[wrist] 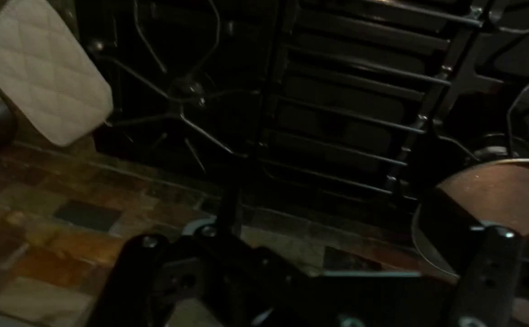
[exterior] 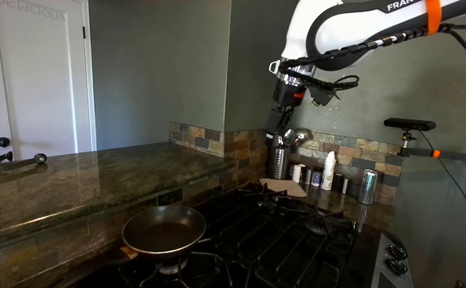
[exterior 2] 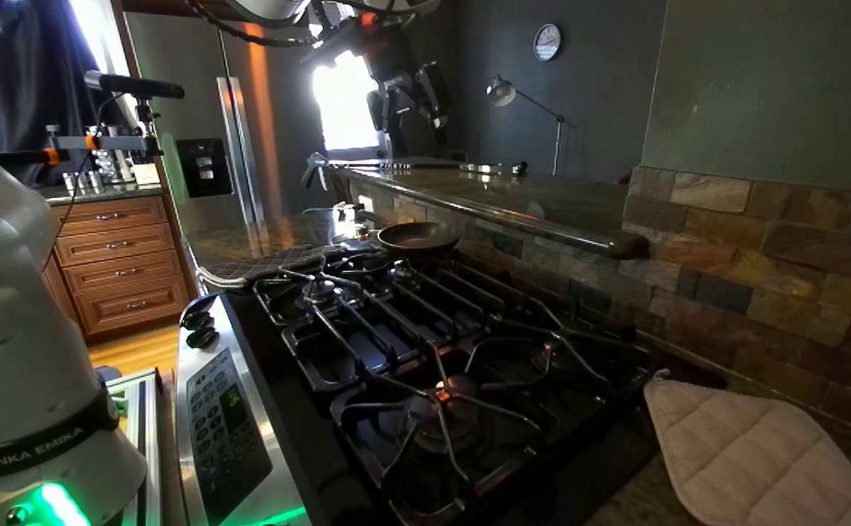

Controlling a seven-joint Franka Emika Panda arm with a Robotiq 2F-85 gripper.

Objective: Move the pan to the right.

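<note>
I have the gripper (wrist: 334, 209) hanging well above the stove (exterior: 355, 256), its jaws spread wide apart with nothing in their hold; through the gap between the two fingers (wrist: 230, 211) my wrist view shows only the stove's dark edge and the tiled backsplash (wrist: 278, 240). The pan (exterior: 165, 232) sits well below the jaws and clear of them, down and to their left in an exterior view, by a burner (exterior: 172, 267) and close to the backsplash, its handle (exterior: 101, 262) running off on the side away from the jaws. On my wrist feed it comes up at the right of the jaws, coppery inside, part of it covered by the right-hand finger. Ahead of the fingertips I get the black grates (wrist: 350, 116), and farther over, up and left of the jaws, a pale quilted pot holder (wrist: 44, 75) lies beside the stove, at the opposite side from the pan. A perforated steel canister (exterior: 279, 164) with utensils (exterior: 289, 136) standing in it shows just beneath the jaws in an exterior view; I can't tell from here how near the fingertips come to those utensils. Lower and to the right of the jaws there, I see a white bottle (exterior: 329, 172) and a shiny can (exterior: 368, 187) on the counter (exterior: 379, 214). The granite ledge (exterior 2: 586, 196) runs below the jaws in an exterior view, and a lamp (exterior 2: 502, 91) and a wall clock (exterior 2: 548, 42) show to their right.
</note>
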